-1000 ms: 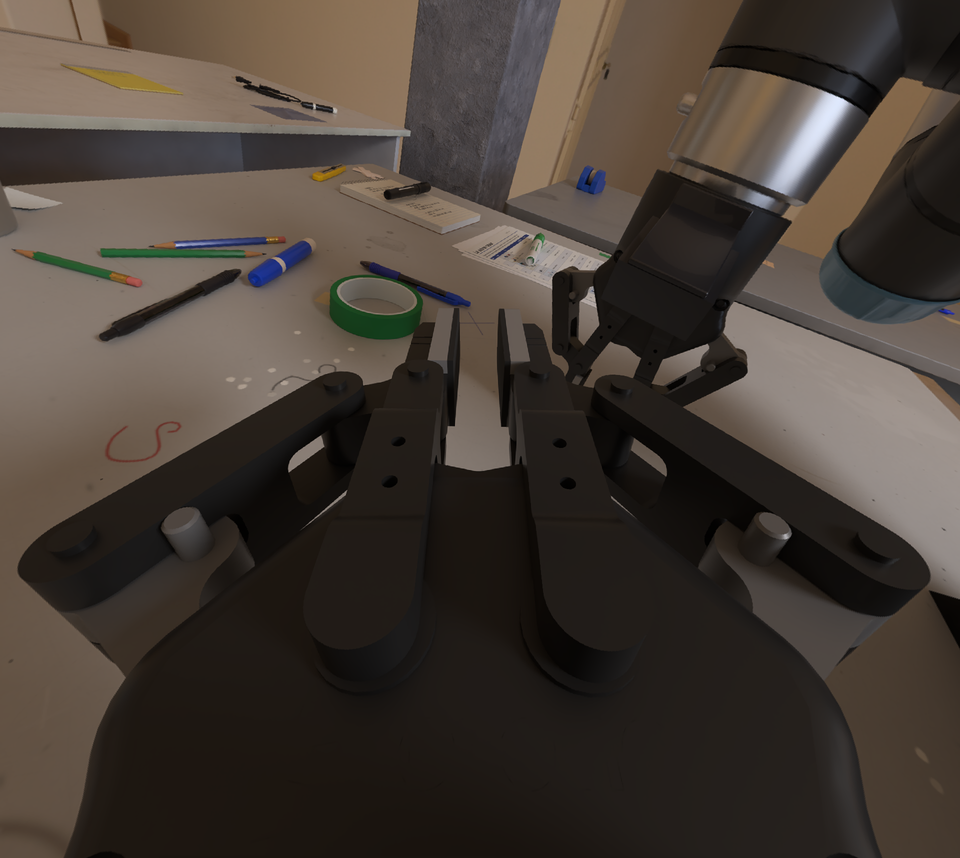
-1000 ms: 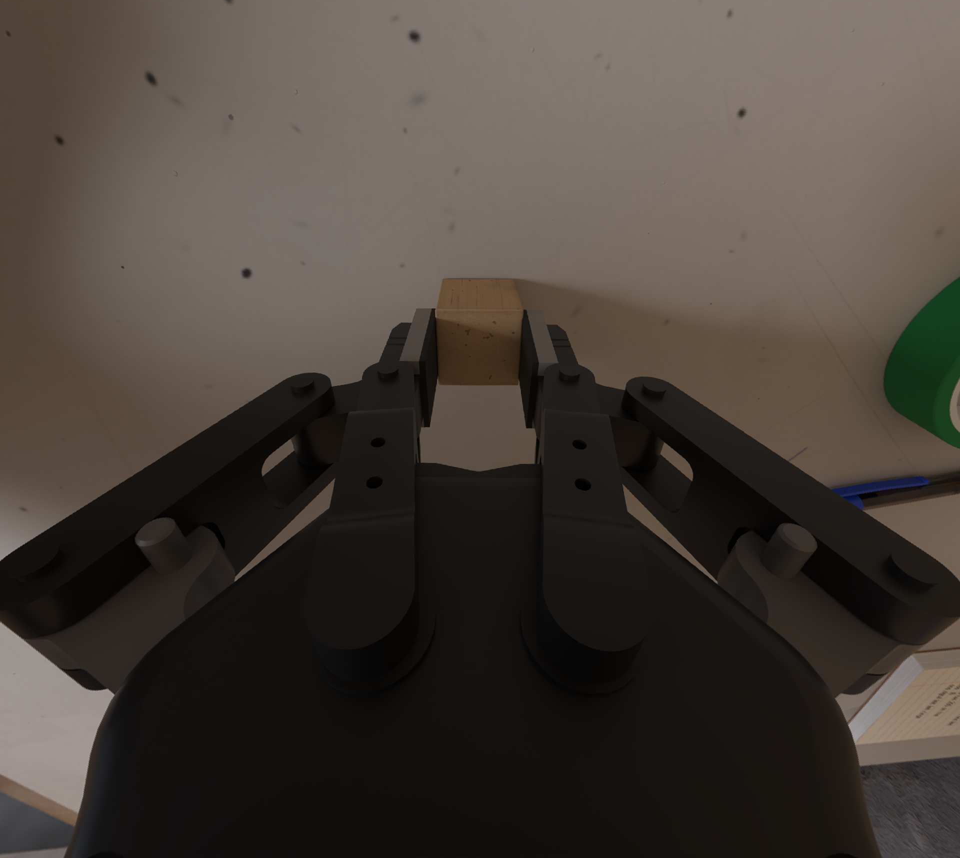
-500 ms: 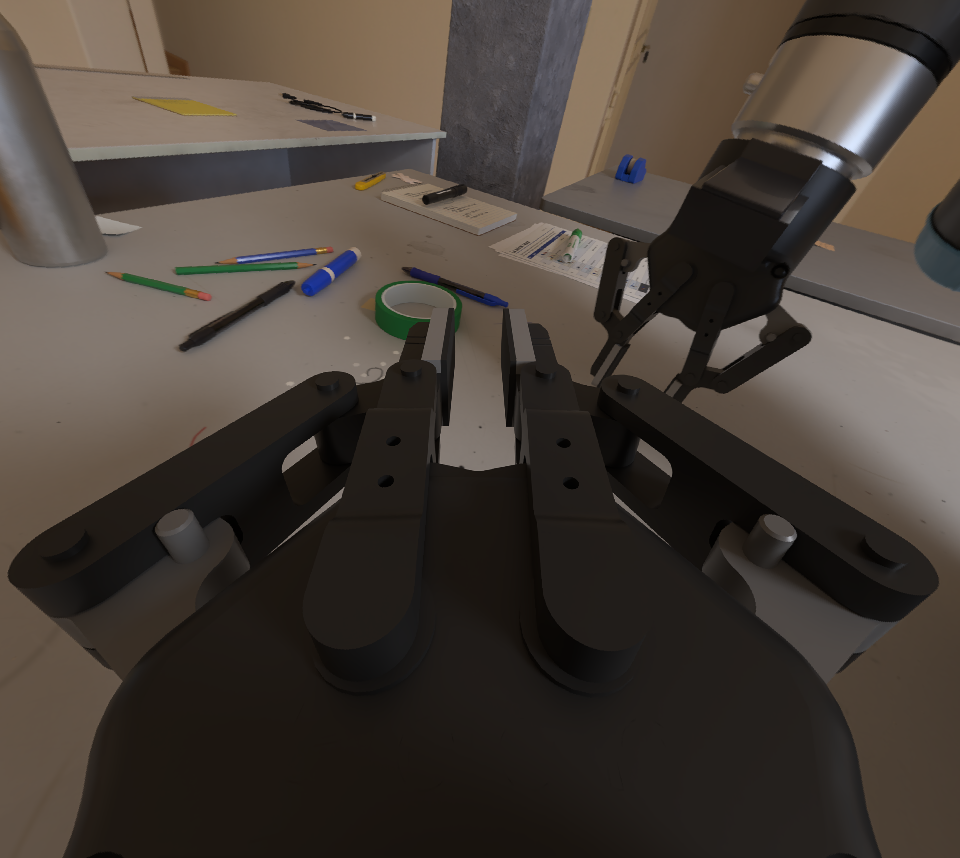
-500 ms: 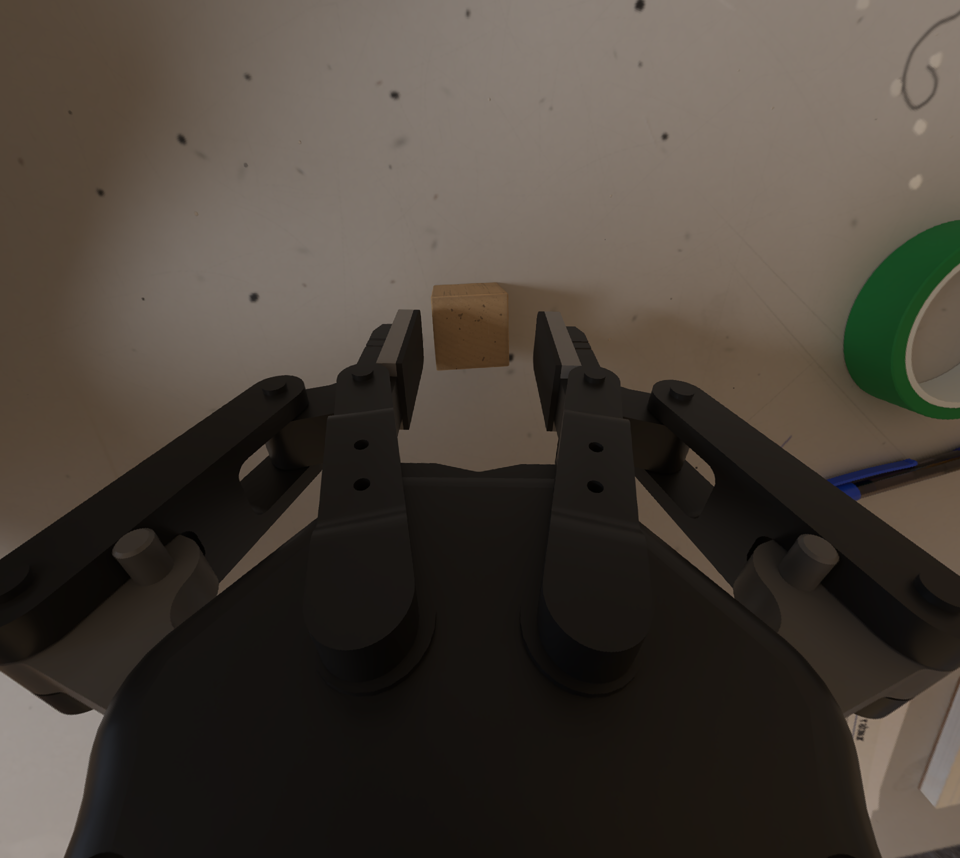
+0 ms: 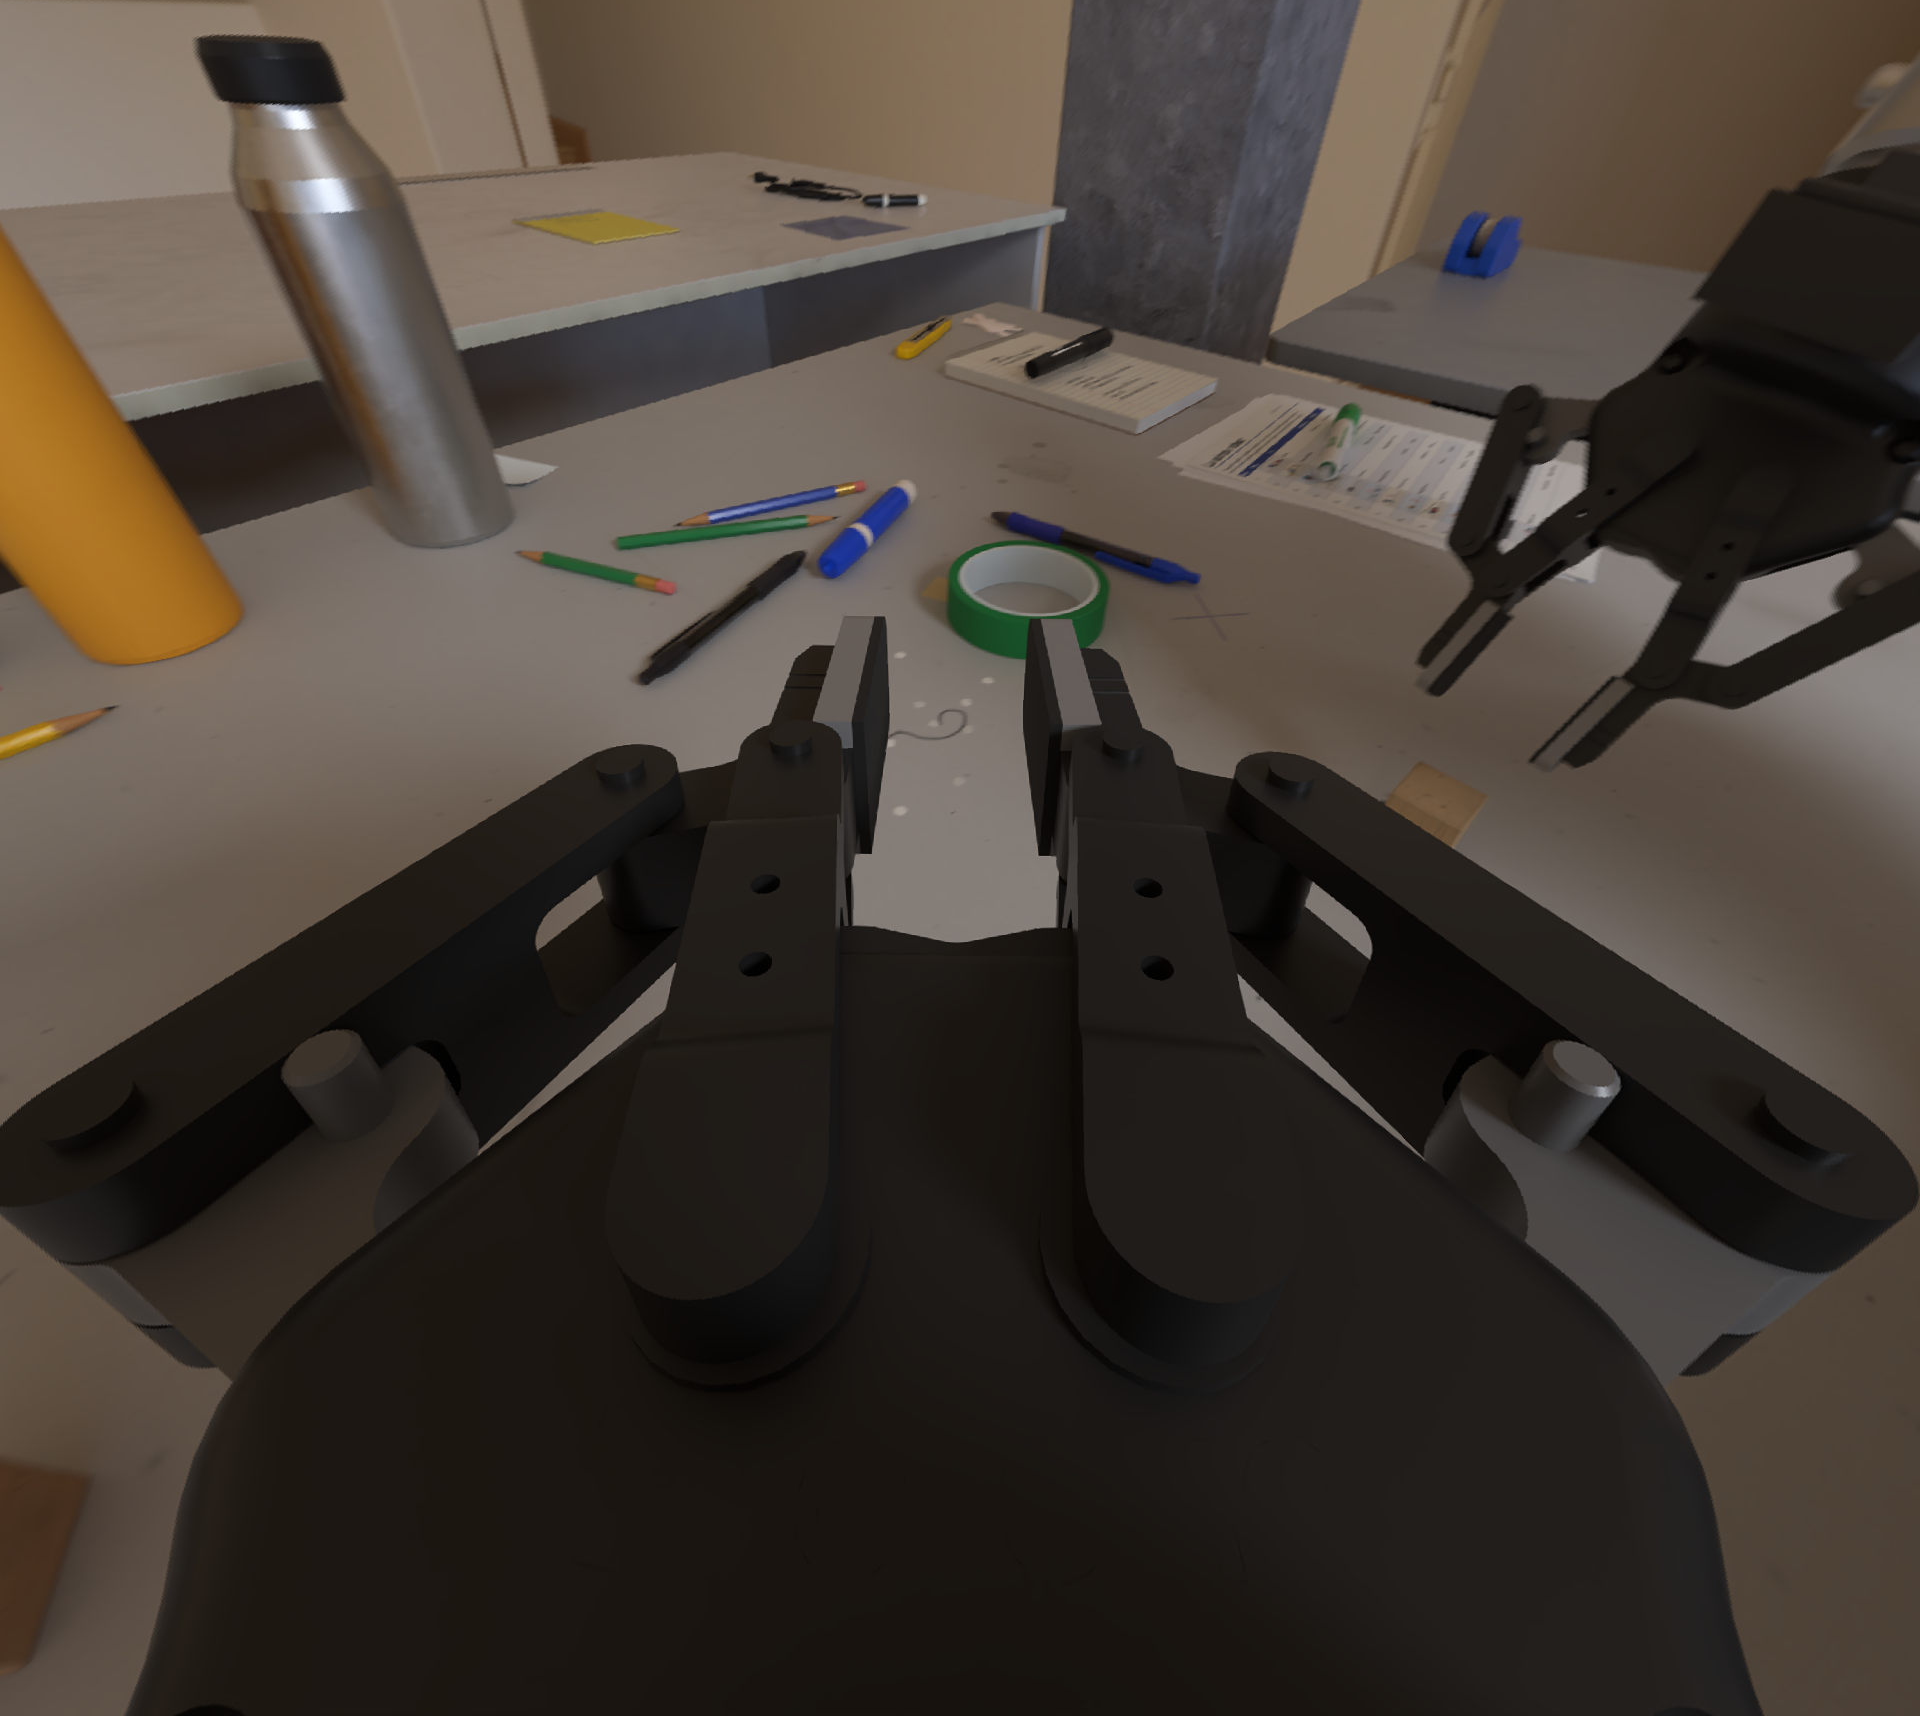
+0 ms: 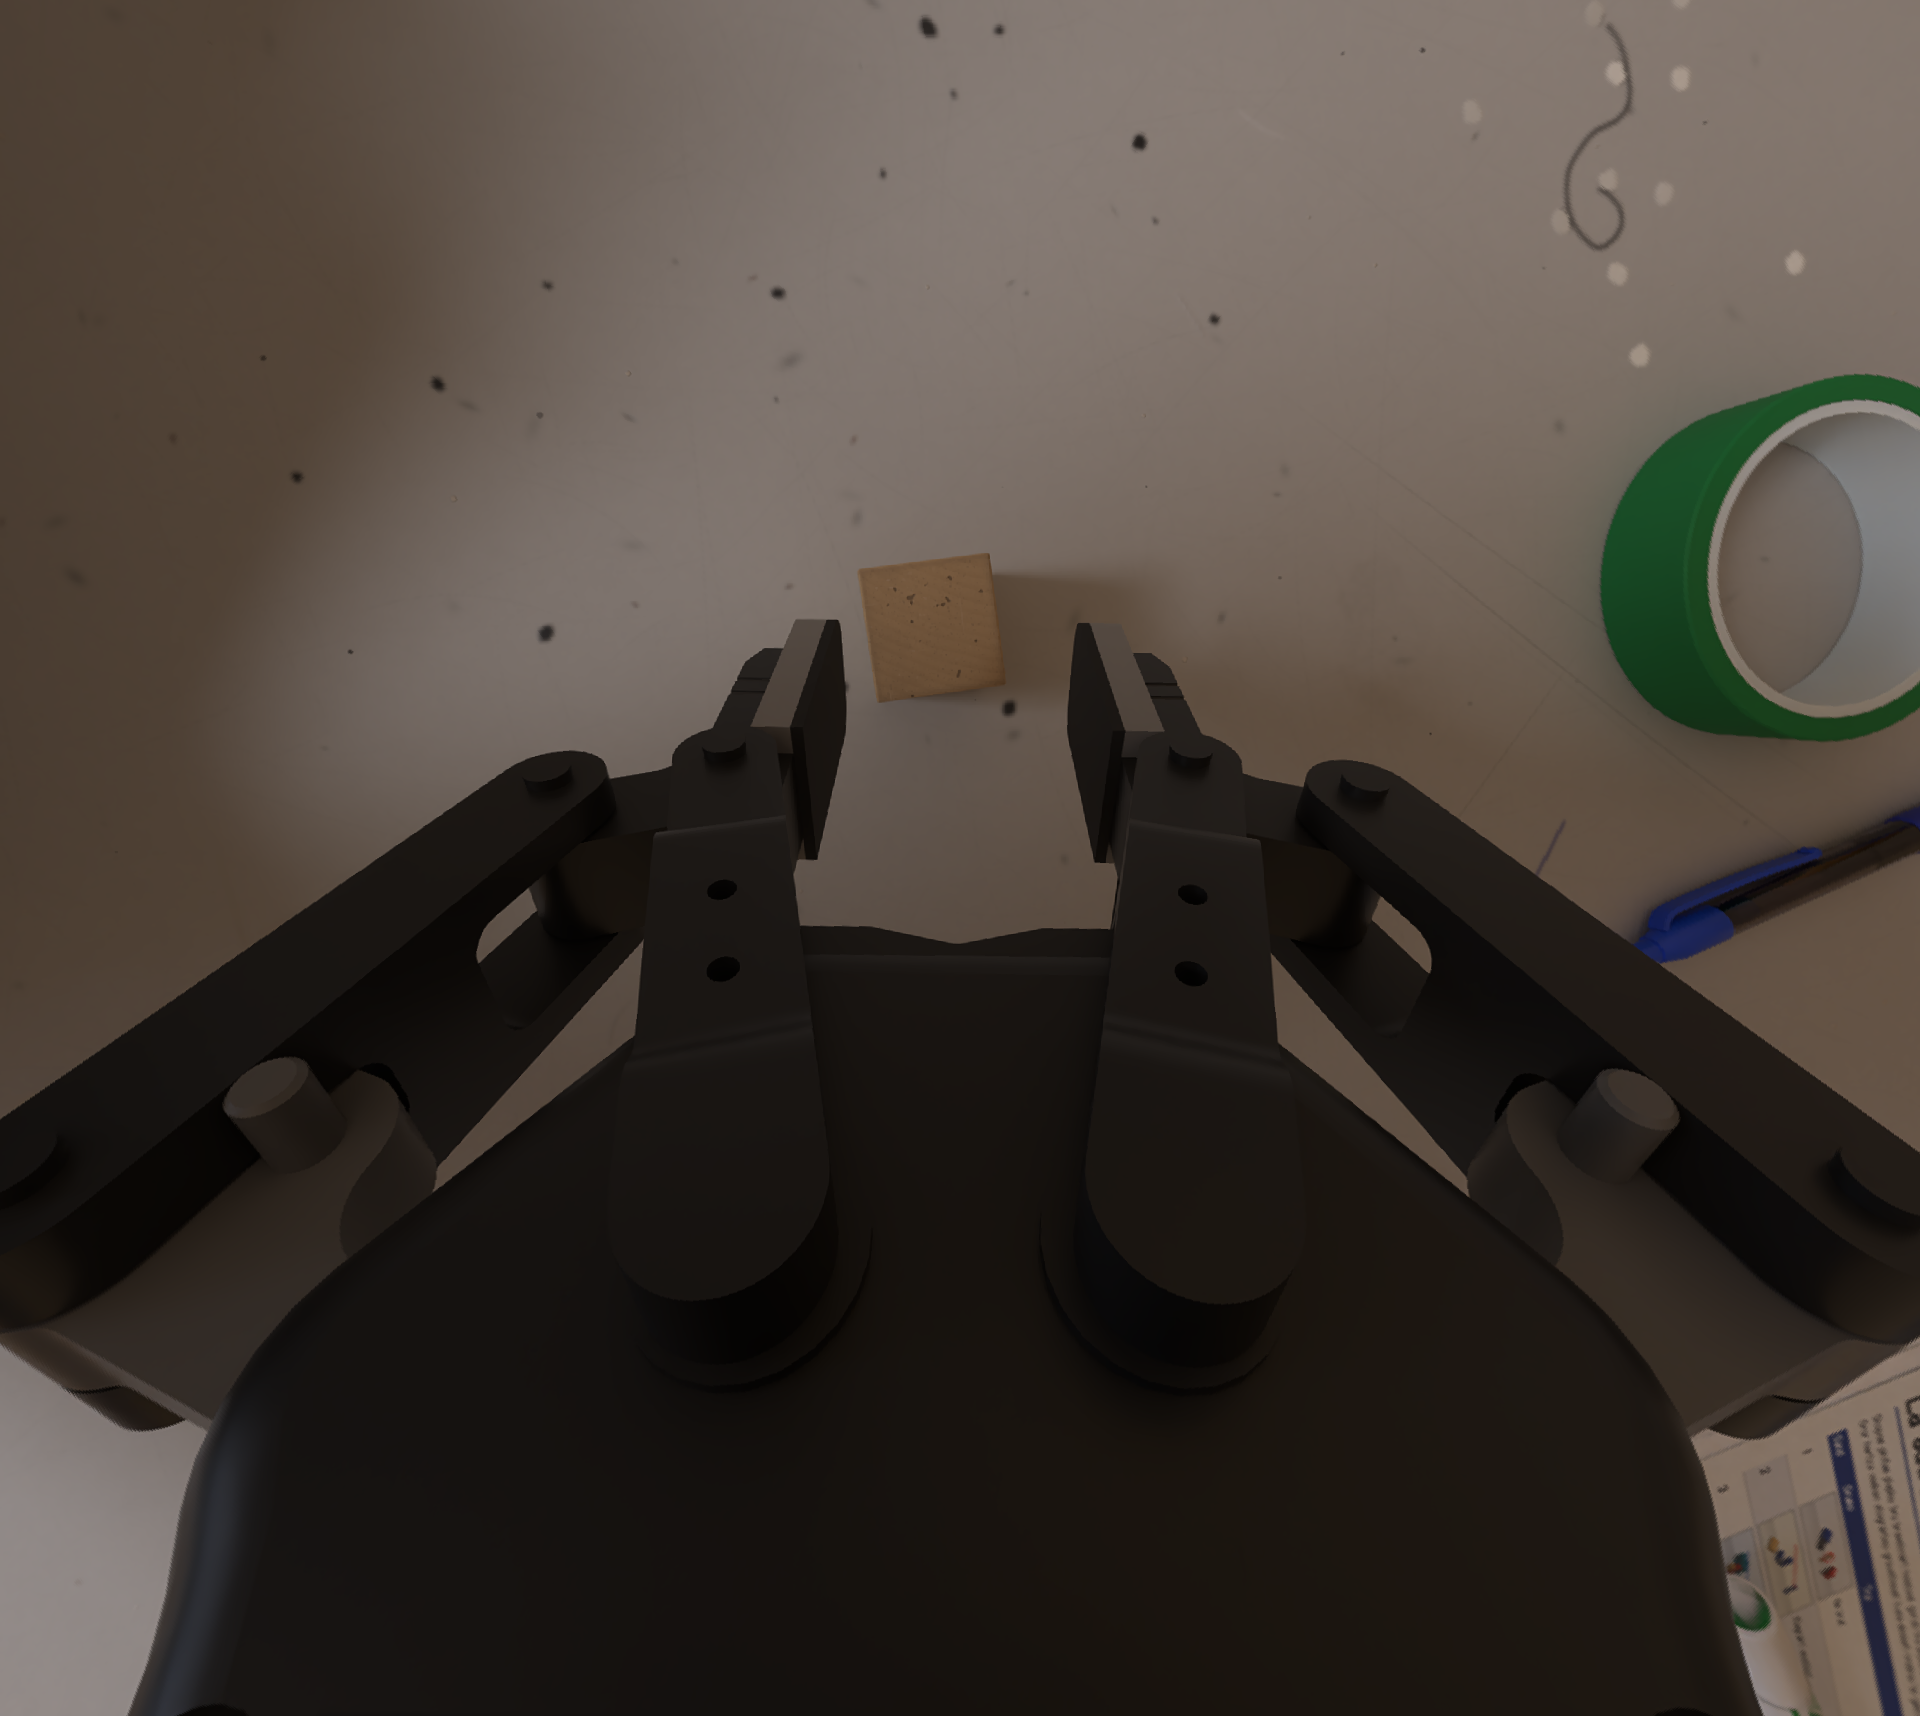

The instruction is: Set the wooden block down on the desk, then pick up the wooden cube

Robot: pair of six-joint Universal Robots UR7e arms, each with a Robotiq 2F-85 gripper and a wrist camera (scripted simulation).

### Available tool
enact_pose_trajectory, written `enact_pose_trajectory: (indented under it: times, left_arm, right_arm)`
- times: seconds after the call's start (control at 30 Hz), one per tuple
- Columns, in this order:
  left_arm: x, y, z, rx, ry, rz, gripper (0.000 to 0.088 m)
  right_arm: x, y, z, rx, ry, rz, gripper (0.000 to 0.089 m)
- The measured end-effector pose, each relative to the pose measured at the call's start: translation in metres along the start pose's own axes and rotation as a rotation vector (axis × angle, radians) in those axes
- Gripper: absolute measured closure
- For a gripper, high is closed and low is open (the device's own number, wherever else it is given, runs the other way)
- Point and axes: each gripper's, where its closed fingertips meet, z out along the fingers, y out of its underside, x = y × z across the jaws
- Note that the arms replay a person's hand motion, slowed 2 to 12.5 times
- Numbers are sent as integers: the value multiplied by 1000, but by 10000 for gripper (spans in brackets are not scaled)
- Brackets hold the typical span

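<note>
A small light wooden block (image 6: pixel 930 627) rests on the grey desk (image 6: pixel 520 212), free of any gripper. My right gripper (image 6: pixel 956 690) is open and empty, held above the block with one finger on either side of it. In the left wrist view the block (image 5: pixel 1439 809) peeks out past my left gripper's linkage, with the right gripper (image 5: pixel 1496 716) hovering above it. My left gripper (image 5: pixel 956 700) is open with a moderate gap and holds nothing. A brown wooden piece (image 5: pixel 31 1552) shows partly at the bottom left edge.
A green tape roll (image 5: pixel 1029 601) lies ahead of the left gripper and left of the block (image 6: pixel 1766 554). A steel bottle (image 5: pixel 353 316) and a yellow cylinder (image 5: pixel 94 471) stand at the left. Pens, pencils (image 5: pixel 727 534), a notepad (image 5: pixel 1081 388) and a printed sheet (image 5: pixel 1330 451) lie farther back.
The right gripper opened, released the block onto the desk and rose away from it. The left gripper pulled back and its fingers spread a little wider.
</note>
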Motion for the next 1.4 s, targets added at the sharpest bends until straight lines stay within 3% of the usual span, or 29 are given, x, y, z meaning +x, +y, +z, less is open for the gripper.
enact_pose_trajectory:
  times: [0.43,0.83,1.03,1.4]
  left_arm:
    - [-60,-8,-30,-94,-213,57,582]
    - [-114,1,-56,-261,-373,84,553]
    - [-132,14,-61,-378,-384,70,549]
    - [-141,53,-58,-629,-290,-11,522]
  right_arm:
    - [-4,12,-13,146,39,60,501]
    - [-7,32,-17,202,81,102,503]
    - [-10,41,-16,219,93,120,503]
    - [-14,52,-15,258,102,152,509]
